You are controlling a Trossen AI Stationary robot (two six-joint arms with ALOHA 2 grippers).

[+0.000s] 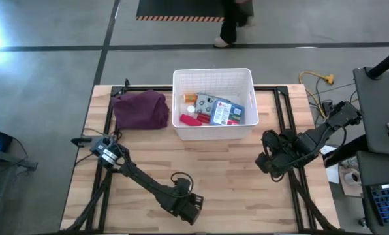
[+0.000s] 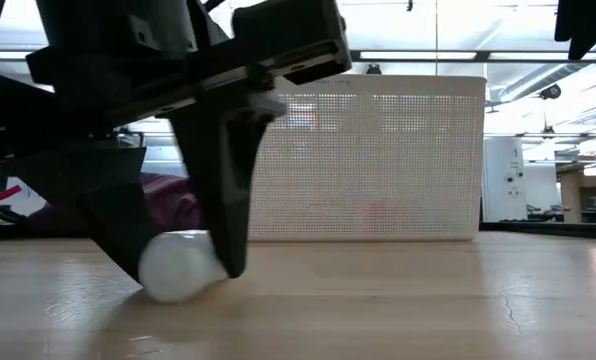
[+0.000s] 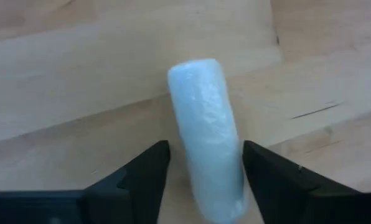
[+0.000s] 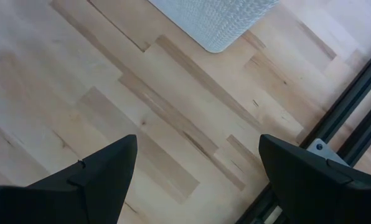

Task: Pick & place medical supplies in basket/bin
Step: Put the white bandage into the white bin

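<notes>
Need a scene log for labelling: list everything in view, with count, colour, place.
Bin: 1, white, perforated walls, far centre of the table.
Supplies in the bin: several; a grey-white pouch, a blue-and-red flat box, a red item, an orange item; exact count unclear.
White cylinder: 1, lying on the table near the front edge, between the left gripper's fingers.
Cloth bundle: 1, maroon-purple, left of the bin.
Table: 1, light wood, black frame.
Person: 1, dark legs, on the floor beyond the table.
Left gripper: open, fingers either side of the cylinder.
Right gripper: open, above bare table, right of centre.
</notes>
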